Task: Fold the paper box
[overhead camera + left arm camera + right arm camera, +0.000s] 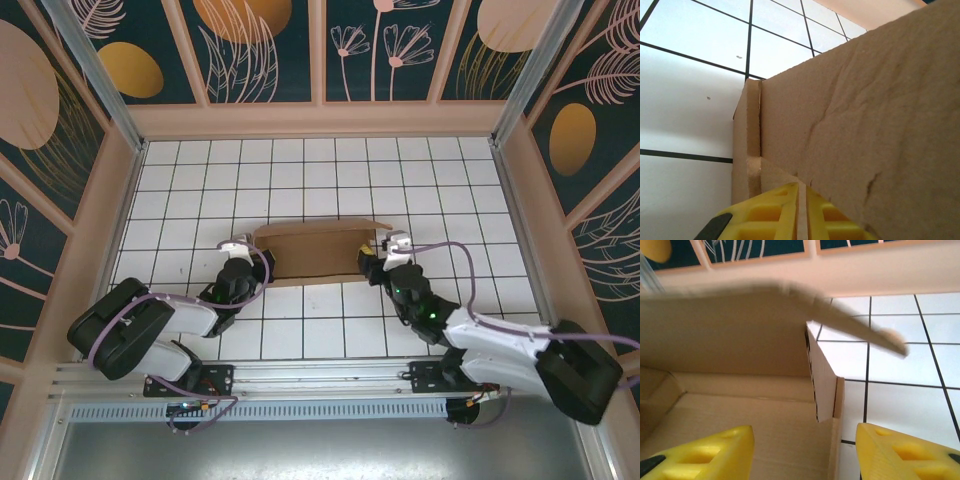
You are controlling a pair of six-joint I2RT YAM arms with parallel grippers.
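The paper box (315, 252) is a shallow brown cardboard box lying mid-table between my two arms. My left gripper (250, 260) is at the box's left end. In the left wrist view its yellow fingers (770, 215) are shut on a thin cardboard edge of the paper box (865, 125), whose wall rises right in front of the camera. My right gripper (372, 254) is at the box's right end. It stands open (805, 455), one fingertip inside the paper box (740, 415) and the other outside its right side wall. A blurred lid flap (855, 325) hangs above.
The table is white tile with a black grid (300, 170). Patterned enclosure walls (320, 120) stand on the far, left and right sides. A metal rail (320, 375) runs along the near edge by the arm bases.
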